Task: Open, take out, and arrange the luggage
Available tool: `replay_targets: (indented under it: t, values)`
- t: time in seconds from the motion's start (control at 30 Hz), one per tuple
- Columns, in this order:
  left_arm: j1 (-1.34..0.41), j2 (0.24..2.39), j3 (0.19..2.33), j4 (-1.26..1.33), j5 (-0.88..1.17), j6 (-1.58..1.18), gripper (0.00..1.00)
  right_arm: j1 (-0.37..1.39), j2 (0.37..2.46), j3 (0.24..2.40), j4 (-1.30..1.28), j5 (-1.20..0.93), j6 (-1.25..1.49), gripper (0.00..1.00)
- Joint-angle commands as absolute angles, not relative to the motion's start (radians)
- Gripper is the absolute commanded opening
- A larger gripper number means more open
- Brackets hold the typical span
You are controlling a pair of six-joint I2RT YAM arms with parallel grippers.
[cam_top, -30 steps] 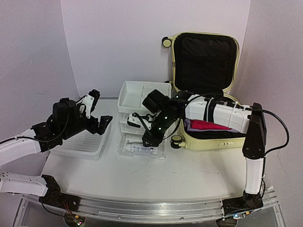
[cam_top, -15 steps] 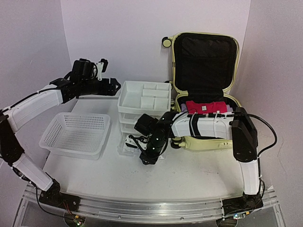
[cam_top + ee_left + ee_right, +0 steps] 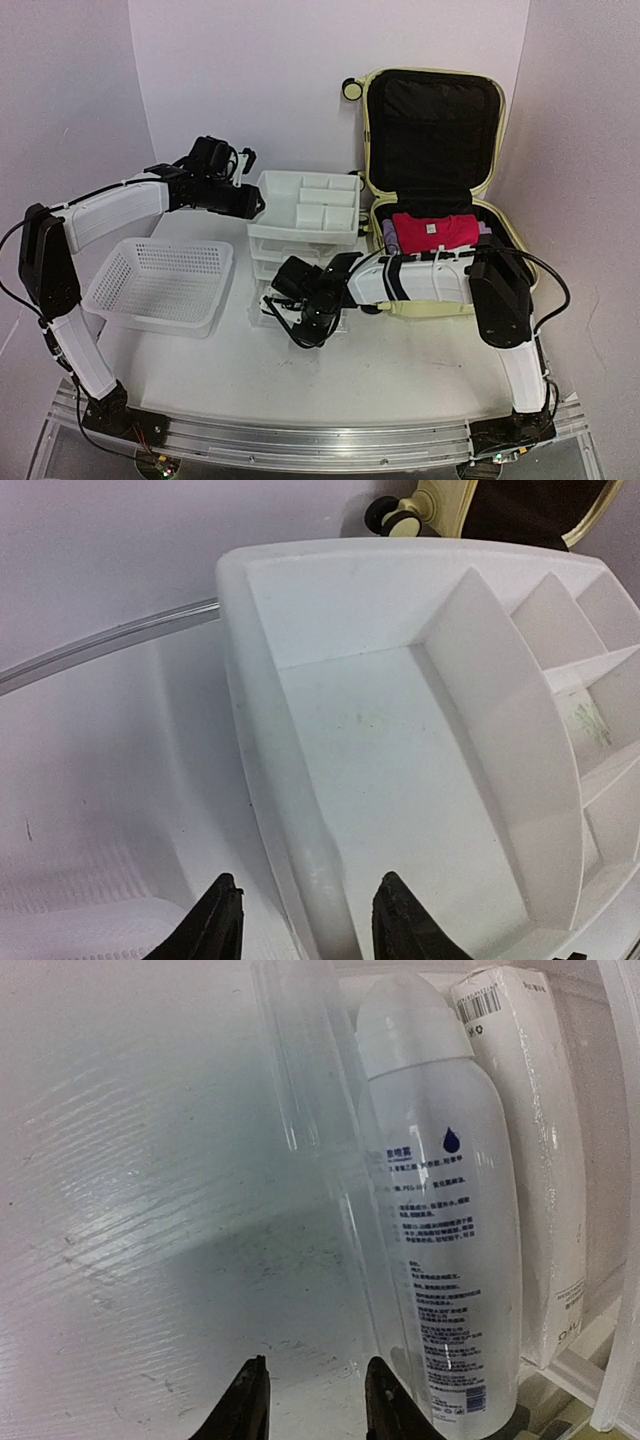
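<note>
Top external view: at the left of the worktop (image 3: 400, 370) sits a white mesh basket (image 3: 150, 320). Beyond it, the left claw (image 3: 250, 205) reaches the left wall of the white drawer unit's (image 3: 300, 262) top tray (image 3: 285, 192). The left wrist view shows its fingers (image 3: 220, 925) apart, one on each side of that wall, with no visible squeeze. Low at the unit's front, the right claw (image 3: 300, 335) hangs just above the worktop, narrowly parted and holding nothing, beside a clear drawer (image 3: 310, 1110) containing a bottle (image 3: 450, 1210) and a white box (image 3: 530, 1160). At the far right the luggage (image 3: 430, 130) lies open, lid upright, with folded red cloth (image 3: 433, 230) inside.
</note>
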State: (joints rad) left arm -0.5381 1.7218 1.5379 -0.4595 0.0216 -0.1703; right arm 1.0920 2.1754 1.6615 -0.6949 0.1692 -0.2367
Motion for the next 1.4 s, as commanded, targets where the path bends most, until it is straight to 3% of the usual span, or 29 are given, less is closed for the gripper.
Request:
replay_targets:
  t: [0.0,0.5,1.1,1.37]
  values:
    - [-0.533,1.724,1.569,-0.467,0.01,-0.133,0.41,1.085,2.204,1.692,-0.583,0.353,-0.283,0.32]
    - [-0.532,1.767,1.556,-0.534,0.067,-0.094,0.18,1.044,2.245,1.769,-0.483,0.402,-0.331,0.38]
    - [-0.532,1.801,1.623,-0.609,0.119,-0.135,0.16,0.973,2.341,1.895,-0.328,0.568,-0.356,0.41]
    - [-0.532,1.812,1.641,-0.628,0.089,-0.149,0.19,1.005,2.185,1.795,-0.41,0.383,-0.326,0.44]
